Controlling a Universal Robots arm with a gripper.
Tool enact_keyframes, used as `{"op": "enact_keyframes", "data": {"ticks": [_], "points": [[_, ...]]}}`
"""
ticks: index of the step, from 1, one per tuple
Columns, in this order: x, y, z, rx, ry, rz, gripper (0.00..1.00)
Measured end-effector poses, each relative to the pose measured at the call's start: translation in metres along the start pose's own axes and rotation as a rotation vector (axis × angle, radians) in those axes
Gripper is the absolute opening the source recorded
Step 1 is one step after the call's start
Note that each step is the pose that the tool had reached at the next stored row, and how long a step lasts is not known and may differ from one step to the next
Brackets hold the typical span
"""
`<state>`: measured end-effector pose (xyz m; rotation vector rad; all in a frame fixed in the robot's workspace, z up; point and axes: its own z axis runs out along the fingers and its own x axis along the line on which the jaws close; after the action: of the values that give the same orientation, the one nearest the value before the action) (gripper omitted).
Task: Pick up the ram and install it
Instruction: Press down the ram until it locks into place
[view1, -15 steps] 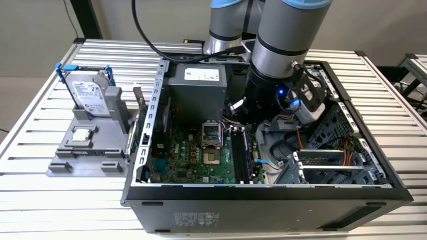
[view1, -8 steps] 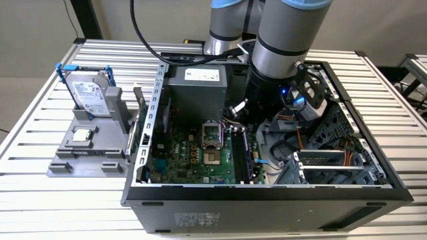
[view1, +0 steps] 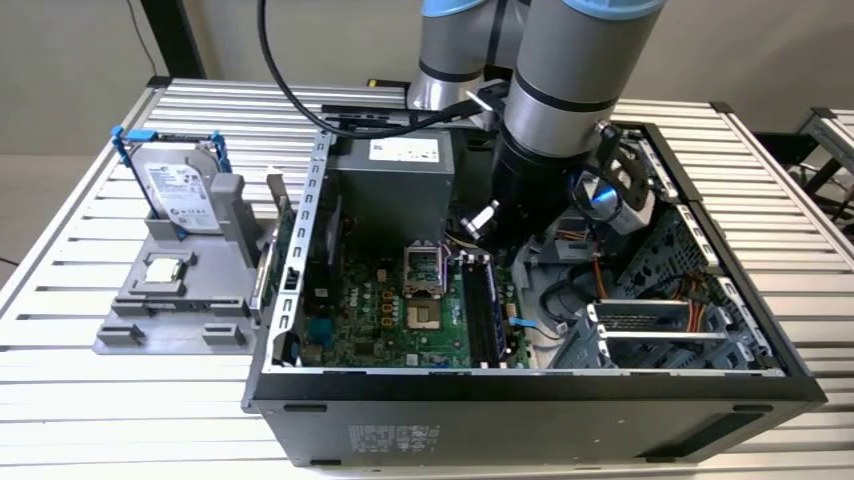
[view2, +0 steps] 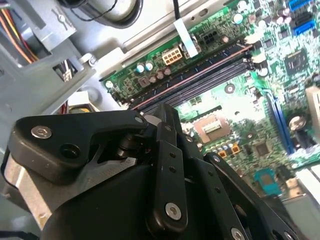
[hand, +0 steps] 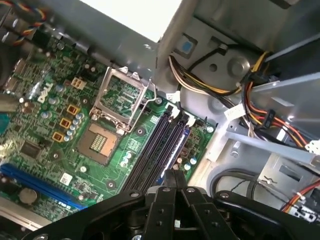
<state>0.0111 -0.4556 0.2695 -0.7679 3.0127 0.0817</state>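
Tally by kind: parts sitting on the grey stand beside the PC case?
On the grey stand:
hard drive: 1
processor chip: 1
expansion card: 1
Total: 3

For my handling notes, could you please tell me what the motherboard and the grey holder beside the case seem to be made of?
Motherboard: glossy green laminate, likely fibreglass, judging by its printed traces and soldered parts. Grey holder: matte, uniformly grey blocky shapes suggest moulded or printed plastic, though painted metal is possible.

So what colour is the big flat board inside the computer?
Green. The board shows best in the first wrist view, with black slots on it.
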Motion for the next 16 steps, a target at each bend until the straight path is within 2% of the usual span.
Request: {"op": "enact_keyframes", "data": {"ticks": [16], "points": [[0.0000, 0.0000, 0.0000, -0.0005, -0.0086, -0.259, 0.00]]}}
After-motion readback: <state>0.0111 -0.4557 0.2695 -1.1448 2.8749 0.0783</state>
